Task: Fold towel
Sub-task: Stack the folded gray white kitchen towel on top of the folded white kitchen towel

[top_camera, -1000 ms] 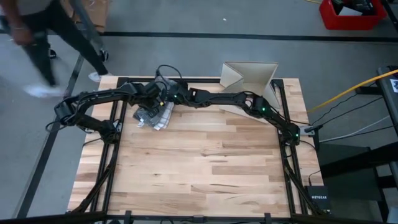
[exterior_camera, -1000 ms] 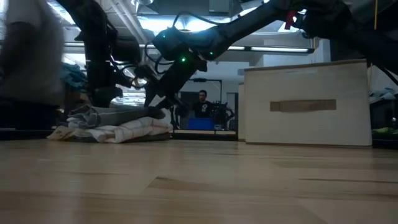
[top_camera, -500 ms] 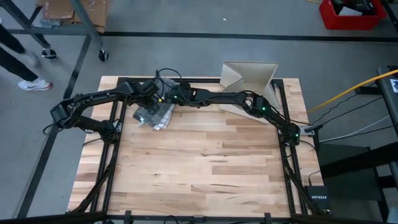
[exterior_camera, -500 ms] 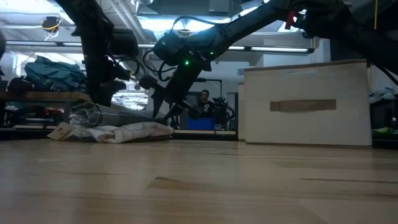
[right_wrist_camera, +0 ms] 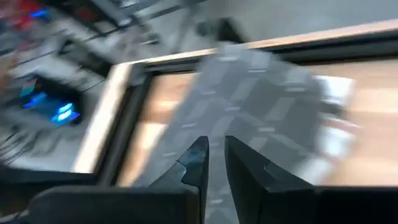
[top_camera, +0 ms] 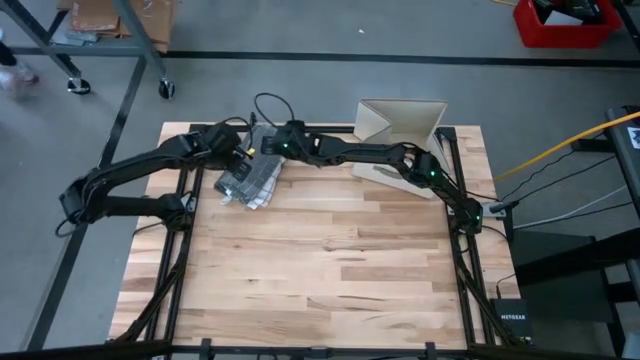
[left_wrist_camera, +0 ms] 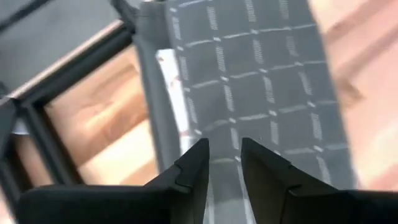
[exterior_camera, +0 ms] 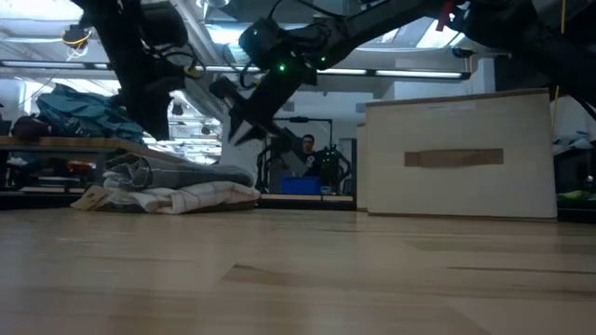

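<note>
Grey checked towel (top_camera: 249,180) lay folded in a low stack near the table's (top_camera: 330,270) far left corner, pale folds underneath, left gripper (left_wrist_camera: 224,163) and right gripper (right_wrist_camera: 214,155) above it, fingers narrowly parted, seemingly holding nothing.

My light wooden plank surface (top_camera: 330,260) carries a folded grey checked towel (top_camera: 249,180) near its far left corner and a pale box (top_camera: 400,125) at its far edge.

Cloth on wood, matt dark arms.
Towel (top_camera: 250,180): soft grey woven cloth, pale grid lines, neatly folded. Table (top_camera: 330,260): pale wood planks, smooth satin sheen. Box (top_camera: 400,125): matt cardboard. Gripper fingers (left_wrist_camera: 193,171): matt black plastic.
</note>
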